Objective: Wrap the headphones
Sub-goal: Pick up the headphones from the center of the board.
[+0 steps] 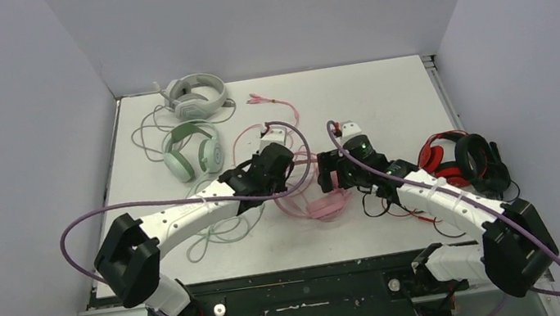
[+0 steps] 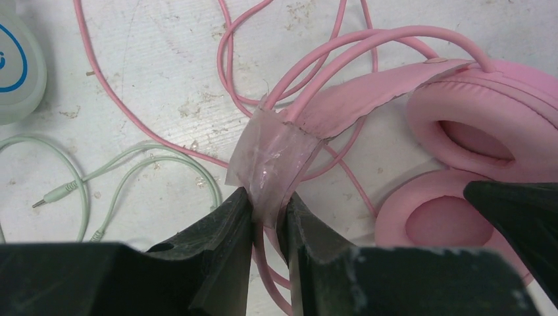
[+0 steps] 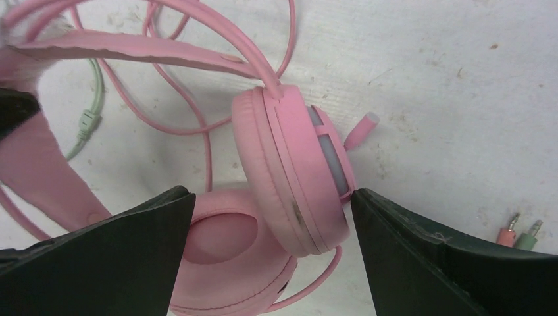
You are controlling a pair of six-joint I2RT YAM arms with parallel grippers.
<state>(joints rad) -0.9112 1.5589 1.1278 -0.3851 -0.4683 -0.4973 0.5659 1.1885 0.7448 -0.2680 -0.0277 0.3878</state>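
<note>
The pink headphones (image 1: 326,203) lie central on the bench (image 1: 383,94), cable tangled; mint green headphones (image 1: 193,152) and grey-white headphones (image 1: 193,94) lie far left.

Red-and-black headset (image 1: 435,156) at right edge of white counter (image 1: 382,86), its dark cable trailing toward counter's near edge.

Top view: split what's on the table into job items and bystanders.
Job: pink headphones, pinched at the taped headband by the left tool, right tool open around one cup; mint green headphones; grey-white headphones, cables loose.
Lying about: red-and-black headphones at the right edge.
</note>
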